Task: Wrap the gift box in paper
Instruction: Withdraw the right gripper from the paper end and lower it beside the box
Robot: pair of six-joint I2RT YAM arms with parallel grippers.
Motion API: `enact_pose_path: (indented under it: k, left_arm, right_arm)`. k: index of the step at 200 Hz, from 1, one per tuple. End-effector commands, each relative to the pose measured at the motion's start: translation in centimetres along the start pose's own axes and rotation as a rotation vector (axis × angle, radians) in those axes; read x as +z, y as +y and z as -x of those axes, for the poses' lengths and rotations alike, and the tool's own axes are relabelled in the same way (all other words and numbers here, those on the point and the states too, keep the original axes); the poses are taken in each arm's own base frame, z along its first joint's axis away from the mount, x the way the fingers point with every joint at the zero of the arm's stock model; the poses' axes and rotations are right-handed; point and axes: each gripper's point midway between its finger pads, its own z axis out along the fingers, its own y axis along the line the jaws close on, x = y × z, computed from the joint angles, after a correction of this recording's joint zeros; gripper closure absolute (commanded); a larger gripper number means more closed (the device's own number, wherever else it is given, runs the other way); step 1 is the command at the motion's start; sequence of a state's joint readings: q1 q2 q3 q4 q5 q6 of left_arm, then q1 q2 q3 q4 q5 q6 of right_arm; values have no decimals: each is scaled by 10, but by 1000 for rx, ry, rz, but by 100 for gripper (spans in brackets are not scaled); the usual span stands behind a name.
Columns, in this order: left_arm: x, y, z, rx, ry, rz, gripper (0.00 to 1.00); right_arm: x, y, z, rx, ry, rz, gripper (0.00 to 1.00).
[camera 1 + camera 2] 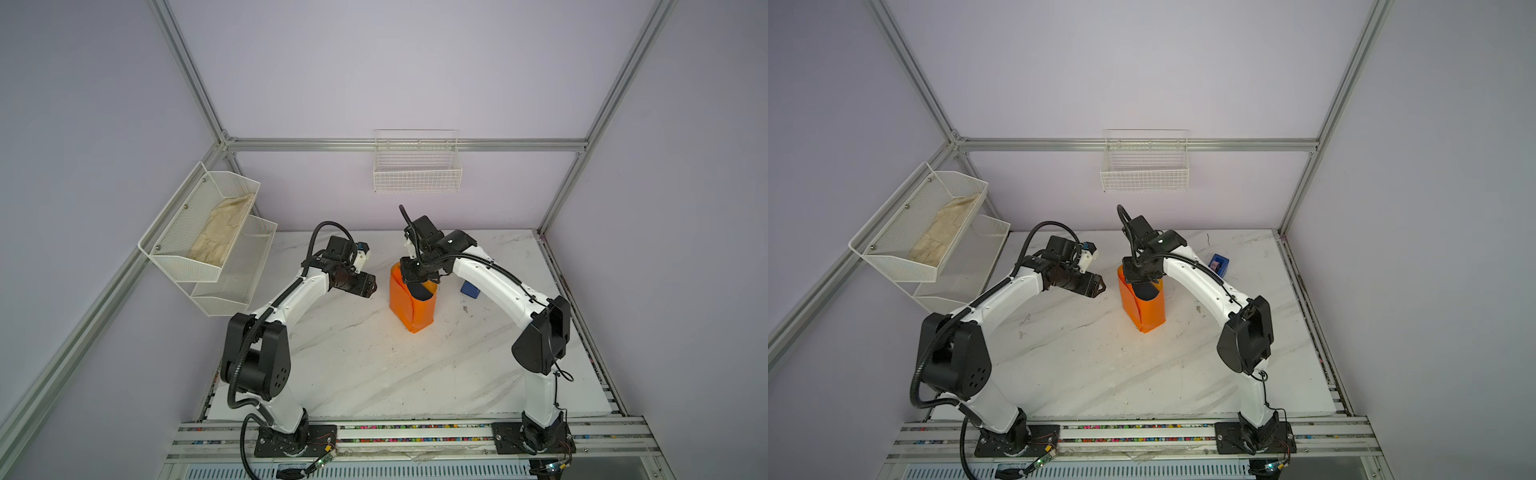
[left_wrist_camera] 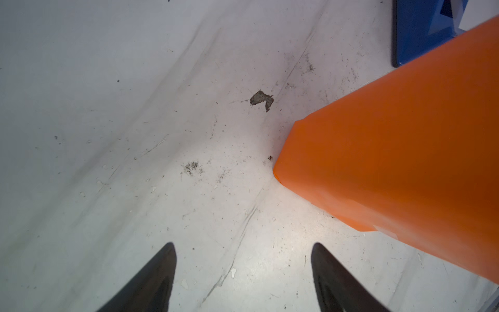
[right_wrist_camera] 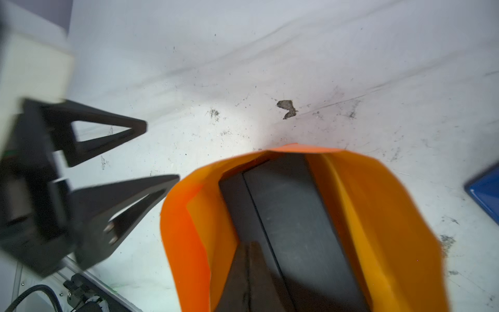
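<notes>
Right claw (image 3: 249, 244) touches gift box (image 3: 291, 210) amid paper (image 3: 378, 216), blue dispenser (image 3: 486, 194) nearby.

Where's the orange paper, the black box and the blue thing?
paper (image 1: 405, 305): in a top view, its orange side.
gift box (image 3: 291, 216): right wrist view, dark face inside the paper.
blue tape dispenser (image 1: 1222, 268): in a top view, its blue body.

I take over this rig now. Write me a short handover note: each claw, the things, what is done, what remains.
Left claw: open, empty, beside the paper, not touching it.
Right claw: shut, tips down in the paper's open top, over the gift box.
Paper stands on the table as a sleeve around the box; blue tape dispenser sits apart.
Done: sides wrapped. Left: close the open top.
</notes>
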State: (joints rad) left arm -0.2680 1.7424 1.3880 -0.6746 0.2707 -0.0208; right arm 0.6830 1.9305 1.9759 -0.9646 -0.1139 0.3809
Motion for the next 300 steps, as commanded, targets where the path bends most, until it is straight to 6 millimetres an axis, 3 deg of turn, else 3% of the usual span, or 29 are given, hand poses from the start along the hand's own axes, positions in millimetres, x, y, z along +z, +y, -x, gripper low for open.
enact_pose_path:
  k: [1, 29, 48, 68, 88, 105, 136, 185, 260, 300]
  left_arm:
    - [-15, -16, 62, 6, -135, -133, 31]
    - [5, -24, 77, -2, -122, -234, 42]
    - [17, -29, 84, 2, -114, -290, 49]
    - [24, -37, 87, 1, -88, -363, 55]
    - [30, -45, 83, -17, -62, -434, 62]
    - [34, -53, 77, -33, -36, -497, 64]
    - [40, -63, 59, -86, 19, -586, 65]
    - [41, -62, 23, -140, 88, -561, 66]
    - [13, -31, -46, -262, 142, -395, 68]
    - [3, -25, -67, -306, 140, -336, 68]
  right_arm:
    - [-48, -29, -3, 94, -58, -50, 93]
    - [-62, -77, -31, 199, -78, -139, 92]
    - [-54, -99, -62, 265, -46, -142, 92]
    - [-29, -87, -85, 313, -13, -7, 92]
    - [-1, -66, -96, 364, -2, 177, 92]
    - [18, -58, -96, 399, -17, 271, 94]
    - [49, -79, -97, 519, -45, 337, 98]
    - [64, -72, -88, 480, -28, 421, 99]
    - [87, -58, -82, 323, 87, 460, 98]
    - [89, -45, -83, 256, 124, 507, 96]
